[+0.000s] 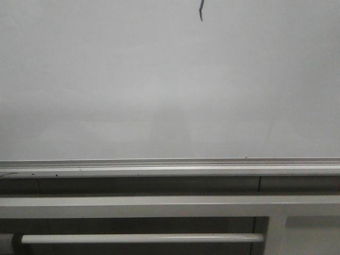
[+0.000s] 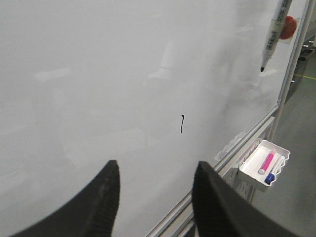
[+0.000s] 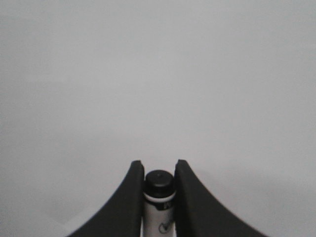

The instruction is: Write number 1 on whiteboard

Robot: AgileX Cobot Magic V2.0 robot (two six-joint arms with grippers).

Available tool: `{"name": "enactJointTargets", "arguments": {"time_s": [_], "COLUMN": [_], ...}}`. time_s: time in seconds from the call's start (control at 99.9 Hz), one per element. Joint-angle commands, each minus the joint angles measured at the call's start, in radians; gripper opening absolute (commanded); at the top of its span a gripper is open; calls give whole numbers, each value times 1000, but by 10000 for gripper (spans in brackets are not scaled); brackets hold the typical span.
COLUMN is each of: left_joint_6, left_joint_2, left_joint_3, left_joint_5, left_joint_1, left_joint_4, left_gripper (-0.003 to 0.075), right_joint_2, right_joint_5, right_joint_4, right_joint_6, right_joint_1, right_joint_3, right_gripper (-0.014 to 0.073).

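Glossy grey-white, the whiteboard [image 1: 159, 85] carried the number 1 [image 1: 201, 10] near its top edge. We saw our right claw [image 3: 159, 170] clamped on a black-tipped marker [image 3: 159, 185], while our left claw [image 2: 155, 170] stood spread apart, holding nothing.

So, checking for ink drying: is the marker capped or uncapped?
Uncapped: the marker shows its bare dark tip, clear of the whiteboard.
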Motion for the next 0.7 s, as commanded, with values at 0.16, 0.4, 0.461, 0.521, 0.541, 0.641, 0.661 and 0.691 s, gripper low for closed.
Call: {"name": "enactJointTargets", "arguments": {"time_s": [0.16,0.4,0.461,0.521,0.541,0.641,0.661,0.691], "left_joint_6": [-9,-9,-9,-11,-12,-20,-27,-37], "left_joint_2": [3,-43,-69,-98,-110,-169,-182,-203], "left_joint_3": [-33,-4,21,50,57,120,133,154], "left_joint_5": [-99,-301,-355,-395,-403,-468,-483,-507], "left_joint_1": [3,3,3,3,3,3,3,3], "left_joint_4": [-68,-68,-68,-68,-68,-70,-70,-70], "left_gripper": [-20,-20,-20,-20,-20,-20,-20,-20], "right_joint_2": [-94,-241,-285,-326,-342,-418,-433,-454], "right_joint_5": [-121,-121,-127,-146,-152,-181,-188,-198], "right_joint_4": [29,29,27,27,27,27,27,27], "right_joint_6": [4,5,5,5,6,10,10,10], "right_joint_1": [-1,-1,-1,-1,-1,-1,-1,-1], "right_joint_3": [16,200,235,261,271,317,327,340], "right_gripper": [-53,-53,-53,-53,-53,-53,-53,-52]}}
